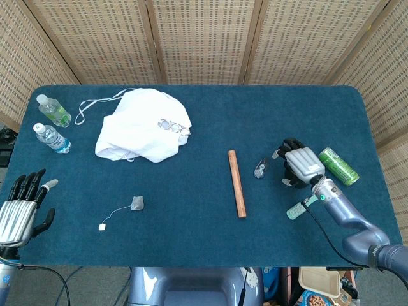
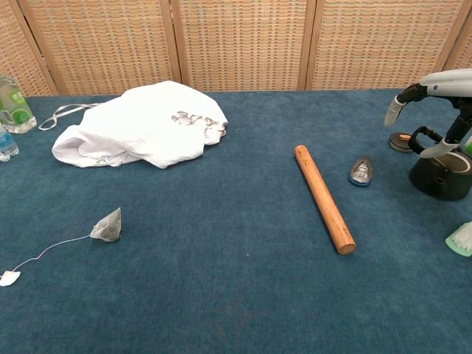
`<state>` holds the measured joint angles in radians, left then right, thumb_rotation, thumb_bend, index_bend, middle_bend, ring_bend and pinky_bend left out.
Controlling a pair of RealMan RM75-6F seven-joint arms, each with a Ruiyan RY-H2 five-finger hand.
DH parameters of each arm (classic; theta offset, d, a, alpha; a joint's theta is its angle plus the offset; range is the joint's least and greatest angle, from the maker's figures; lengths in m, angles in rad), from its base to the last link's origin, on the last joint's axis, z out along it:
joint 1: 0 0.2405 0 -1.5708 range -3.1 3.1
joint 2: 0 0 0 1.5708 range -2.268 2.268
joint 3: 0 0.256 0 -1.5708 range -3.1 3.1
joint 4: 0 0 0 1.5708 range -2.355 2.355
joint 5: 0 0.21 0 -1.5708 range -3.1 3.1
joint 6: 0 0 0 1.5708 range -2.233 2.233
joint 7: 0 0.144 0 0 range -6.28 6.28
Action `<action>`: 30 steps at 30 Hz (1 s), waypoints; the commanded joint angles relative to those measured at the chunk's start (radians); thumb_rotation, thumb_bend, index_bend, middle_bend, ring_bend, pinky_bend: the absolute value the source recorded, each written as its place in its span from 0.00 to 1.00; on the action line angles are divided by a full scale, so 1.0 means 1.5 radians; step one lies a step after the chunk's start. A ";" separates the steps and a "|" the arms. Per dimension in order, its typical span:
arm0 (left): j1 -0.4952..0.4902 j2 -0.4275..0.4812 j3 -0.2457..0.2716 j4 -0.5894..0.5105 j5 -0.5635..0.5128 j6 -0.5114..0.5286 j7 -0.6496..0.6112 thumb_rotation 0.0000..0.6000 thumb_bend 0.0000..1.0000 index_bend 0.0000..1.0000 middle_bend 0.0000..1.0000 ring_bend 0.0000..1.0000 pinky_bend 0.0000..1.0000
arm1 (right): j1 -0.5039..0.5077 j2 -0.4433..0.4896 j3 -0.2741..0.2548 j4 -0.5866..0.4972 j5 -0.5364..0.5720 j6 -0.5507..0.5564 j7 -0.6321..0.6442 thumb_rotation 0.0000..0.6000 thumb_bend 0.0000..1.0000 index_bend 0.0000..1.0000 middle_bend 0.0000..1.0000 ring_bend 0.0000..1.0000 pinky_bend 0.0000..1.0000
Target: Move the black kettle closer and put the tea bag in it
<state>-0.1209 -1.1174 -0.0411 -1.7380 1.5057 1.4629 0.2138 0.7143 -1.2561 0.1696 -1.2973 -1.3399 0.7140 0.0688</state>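
From the head view, the blue felt counter had open room across its middle and front. The right hand sat over the black kettle near the right edge, fingers open, not yet closed around it. Beside it lay a green drink can. The left hand hung spread off the front left corner, holding nothing. The tea bag, a small grey pyramid on a string, lay front left. From the chest view, the round kettle stood at the right edge, fingers touching its handle, a wooden rod lying midway and a crumpled white cloth rear left.
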 commanded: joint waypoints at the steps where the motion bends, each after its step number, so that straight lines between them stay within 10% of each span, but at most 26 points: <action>1: -0.001 0.000 0.000 0.000 0.000 -0.001 0.001 1.00 0.47 0.18 0.02 0.02 0.00 | 0.005 -0.003 -0.002 0.008 0.005 -0.009 0.003 1.00 0.37 0.33 0.30 0.09 0.14; 30: -0.002 -0.007 0.003 0.019 -0.011 -0.010 -0.019 1.00 0.47 0.18 0.02 0.02 0.00 | 0.063 -0.025 -0.024 0.082 0.082 -0.096 -0.076 1.00 0.37 0.41 0.39 0.09 0.14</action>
<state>-0.1243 -1.1277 -0.0373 -1.7085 1.4897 1.4488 0.1841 0.8066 -1.2960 0.1345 -1.1748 -1.2207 0.5705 -0.0402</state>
